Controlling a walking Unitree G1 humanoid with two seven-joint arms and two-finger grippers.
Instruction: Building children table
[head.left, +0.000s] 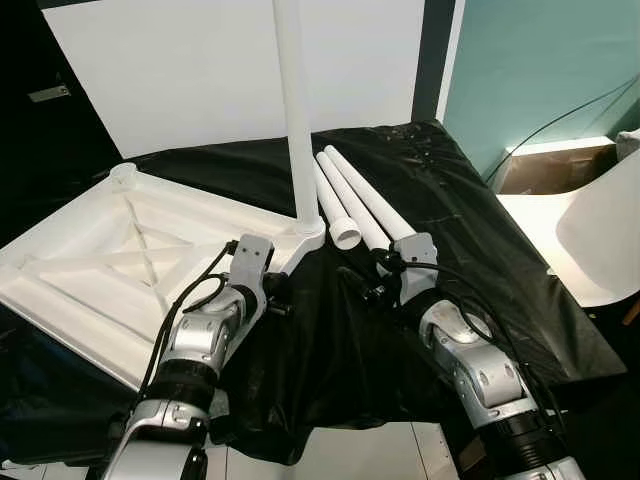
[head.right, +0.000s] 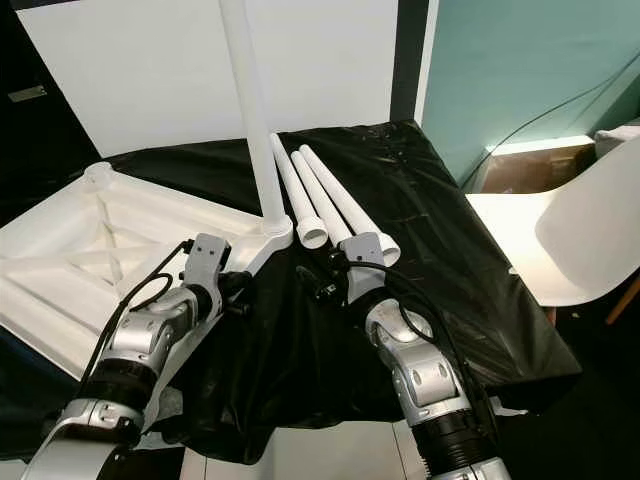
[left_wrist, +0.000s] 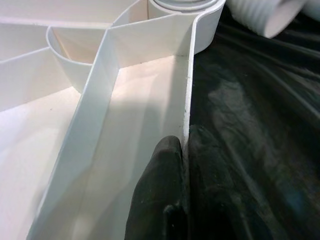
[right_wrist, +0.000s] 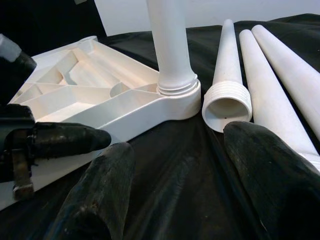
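The white tabletop (head.left: 100, 270) lies upside down on the black cloth, ribs facing up. One white leg (head.left: 297, 120) stands upright, screwed into the right-hand corner socket (right_wrist: 177, 97). Three loose legs (head.left: 365, 200) lie side by side on the cloth just right of that corner; the nearest one shows its threaded open end (right_wrist: 227, 102). My left gripper (left_wrist: 185, 165) is shut on the tabletop's rim wall, one finger inside and one outside, a little short of the socket. My right gripper (right_wrist: 175, 150) is held open above the cloth, facing the socket and the threaded end, holding nothing.
A white chair (head.left: 600, 240) stands off the table's right side, with a cardboard box (head.left: 550, 165) behind it. A white panel (head.left: 220, 70) leans at the back. The black cloth (head.left: 520, 290) drapes over the table's front and right edges.
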